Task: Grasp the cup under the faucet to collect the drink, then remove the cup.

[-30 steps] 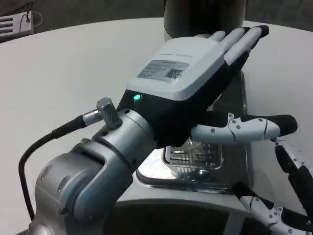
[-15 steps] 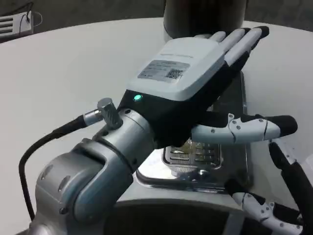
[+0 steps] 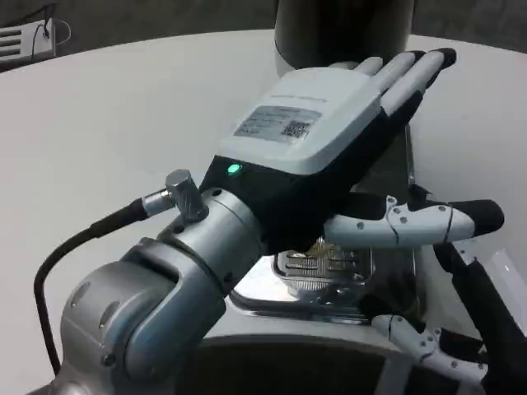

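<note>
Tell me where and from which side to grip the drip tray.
Probably the drip tray by its near raised rim, from the robot's side: the tray is flat, so only the rim offers hold, and the left hand hangs over its far part.

A single head view looks down and forward from the robot's head or chest onto the white table point(image 3: 123, 107). It sits very close to the left forearm point(image 3: 156, 288), which rises from the lower left and takes up much of the picture, with the left hand point(image 3: 329, 132) stretched toward the upper right. The right hand point(image 3: 461, 329) enters at the lower right edge, partly cropped.
</note>
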Available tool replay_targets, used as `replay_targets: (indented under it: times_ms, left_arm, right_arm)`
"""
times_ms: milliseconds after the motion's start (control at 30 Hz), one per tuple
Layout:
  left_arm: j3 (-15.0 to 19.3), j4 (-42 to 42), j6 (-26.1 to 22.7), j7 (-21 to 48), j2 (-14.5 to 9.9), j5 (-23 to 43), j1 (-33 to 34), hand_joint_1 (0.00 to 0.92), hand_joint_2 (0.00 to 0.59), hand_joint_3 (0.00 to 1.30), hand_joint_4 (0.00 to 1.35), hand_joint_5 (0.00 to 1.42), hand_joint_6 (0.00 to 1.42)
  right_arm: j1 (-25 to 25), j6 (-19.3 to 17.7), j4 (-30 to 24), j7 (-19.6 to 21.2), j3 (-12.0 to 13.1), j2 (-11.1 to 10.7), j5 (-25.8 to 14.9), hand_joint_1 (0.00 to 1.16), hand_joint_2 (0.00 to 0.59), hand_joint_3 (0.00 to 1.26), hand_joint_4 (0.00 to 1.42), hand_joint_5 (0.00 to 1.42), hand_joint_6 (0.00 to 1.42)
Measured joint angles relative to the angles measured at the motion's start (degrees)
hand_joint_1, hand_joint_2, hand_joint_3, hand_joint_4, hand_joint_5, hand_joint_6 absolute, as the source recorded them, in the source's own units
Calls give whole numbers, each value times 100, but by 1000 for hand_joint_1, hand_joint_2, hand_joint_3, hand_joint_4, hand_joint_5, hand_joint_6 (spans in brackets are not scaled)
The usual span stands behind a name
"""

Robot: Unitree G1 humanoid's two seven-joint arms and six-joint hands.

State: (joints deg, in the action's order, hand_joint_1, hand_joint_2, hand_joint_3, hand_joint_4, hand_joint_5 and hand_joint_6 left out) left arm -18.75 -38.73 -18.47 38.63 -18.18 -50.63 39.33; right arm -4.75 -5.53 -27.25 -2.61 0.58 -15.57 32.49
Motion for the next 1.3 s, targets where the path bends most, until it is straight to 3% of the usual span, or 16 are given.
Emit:
replay_targets:
  times_ms: [733,1067,1300]
  left_arm:
    - [-5,-33,57,-56,116,-171,-109,0,109,0,0,13,1]
    - [506,-362,833,-1919,521,-136,-1218,0,124,0,0,0,0]
    - [763,-427,1030,-2390,638,-191,-1992,0,129,0,0,0,0]
  right_arm:
    - [482,0,415,35,-132,-33,-25,414,255,0,0,0,113]
    - [555,-6,449,47,-165,-70,-51,421,257,0,0,0,119]
    - [592,-12,487,48,-182,-74,-147,422,257,0,0,0,125]
